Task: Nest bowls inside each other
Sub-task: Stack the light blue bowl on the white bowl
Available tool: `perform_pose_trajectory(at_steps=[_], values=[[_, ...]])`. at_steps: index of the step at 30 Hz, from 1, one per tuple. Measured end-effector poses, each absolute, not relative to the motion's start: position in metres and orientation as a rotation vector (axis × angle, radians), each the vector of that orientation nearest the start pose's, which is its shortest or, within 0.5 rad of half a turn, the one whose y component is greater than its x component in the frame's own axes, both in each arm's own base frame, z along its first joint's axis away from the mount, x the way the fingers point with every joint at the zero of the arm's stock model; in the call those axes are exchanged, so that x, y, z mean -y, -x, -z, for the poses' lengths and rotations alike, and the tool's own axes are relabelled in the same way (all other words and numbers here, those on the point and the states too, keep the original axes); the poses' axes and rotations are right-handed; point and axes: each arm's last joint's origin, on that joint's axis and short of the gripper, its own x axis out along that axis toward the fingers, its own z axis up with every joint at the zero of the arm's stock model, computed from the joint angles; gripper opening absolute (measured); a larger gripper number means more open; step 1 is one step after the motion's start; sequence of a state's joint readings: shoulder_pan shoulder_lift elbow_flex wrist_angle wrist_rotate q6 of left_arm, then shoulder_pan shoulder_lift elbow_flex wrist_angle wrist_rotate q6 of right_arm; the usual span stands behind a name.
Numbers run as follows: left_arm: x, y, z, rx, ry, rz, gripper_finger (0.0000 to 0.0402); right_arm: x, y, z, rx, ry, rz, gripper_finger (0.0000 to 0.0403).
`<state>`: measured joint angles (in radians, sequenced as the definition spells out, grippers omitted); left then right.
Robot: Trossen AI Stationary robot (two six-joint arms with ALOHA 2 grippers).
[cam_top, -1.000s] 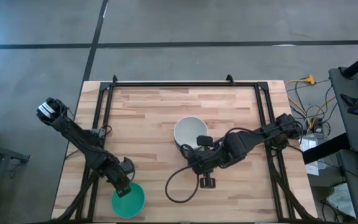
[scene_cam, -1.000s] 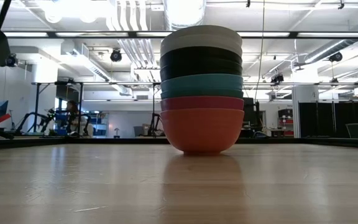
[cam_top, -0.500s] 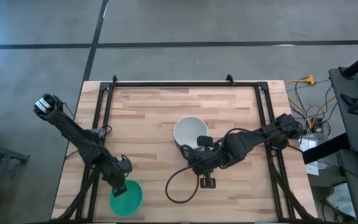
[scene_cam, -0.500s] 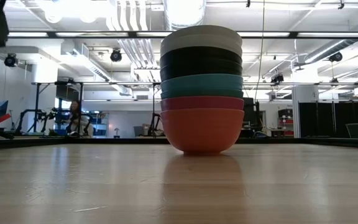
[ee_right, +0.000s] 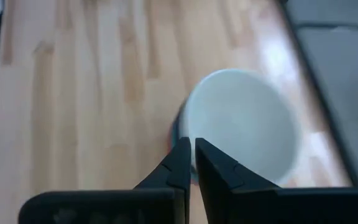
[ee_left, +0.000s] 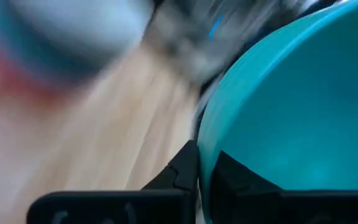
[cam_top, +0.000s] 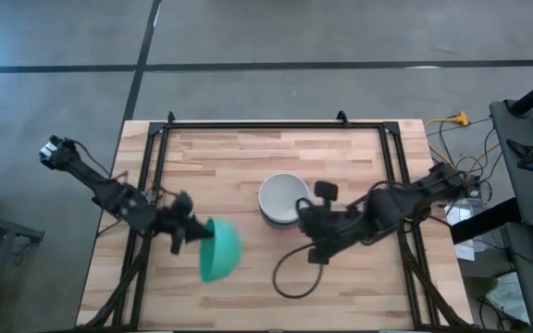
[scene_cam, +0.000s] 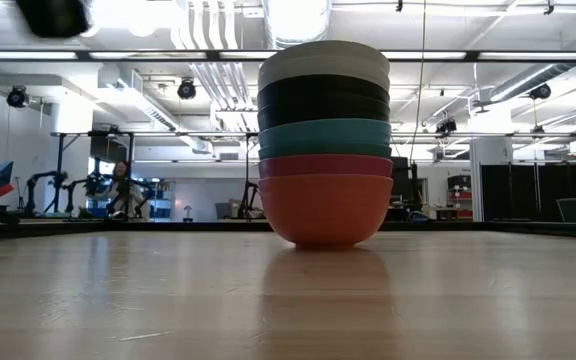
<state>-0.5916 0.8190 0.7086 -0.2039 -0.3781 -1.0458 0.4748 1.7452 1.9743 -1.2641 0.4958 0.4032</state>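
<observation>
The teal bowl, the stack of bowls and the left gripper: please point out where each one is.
teal bowl (cam_top: 220, 252), high view, on its outer wall.
stack of bowls (scene_cam: 324, 140), low view, on the black bowls near its middle.
left gripper (cam_top: 191, 235), high view, at its fingertips on the bowl's rim.

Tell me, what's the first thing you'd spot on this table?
The tall stack of round plastic bowls in the middle of the wooden table, white on top and red at the bottom. Next, the left gripper holds a teal-green plastic bowl by its rim, tipped on its side, left of the stack. The right gripper is shut just beside the stack.
</observation>
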Motion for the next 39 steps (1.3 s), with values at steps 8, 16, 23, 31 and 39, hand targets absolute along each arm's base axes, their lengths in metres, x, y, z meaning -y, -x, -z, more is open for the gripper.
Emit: perform_pose_trajectory(at_steps=[8,16,23,31,39], values=[[0.056,-0.179,-0.349,0.095,0.782,0.141,0.0002,-0.133,-0.260,-0.413,-0.682,0.056,0.192,0.0018],[0.021,-0.246,-0.352,-0.137,0.915,0.251,0.0002,-0.110,-0.212,-0.403,-0.406,-0.137,0.128,0.0018],[0.001,-0.320,-0.362,-0.484,0.939,0.378,0.0001,-0.094,-0.185,-0.385,-0.281,-0.225,0.102,0.0018],[-0.030,-0.370,-0.387,-0.807,0.770,0.180,0.0001,-0.082,-0.167,-0.364,-0.292,-0.244,0.108,0.0018],[-0.068,-0.395,-0.399,-0.928,0.630,-0.053,0.0001,-0.076,-0.156,-0.358,-0.286,-0.245,0.105,0.0018]])
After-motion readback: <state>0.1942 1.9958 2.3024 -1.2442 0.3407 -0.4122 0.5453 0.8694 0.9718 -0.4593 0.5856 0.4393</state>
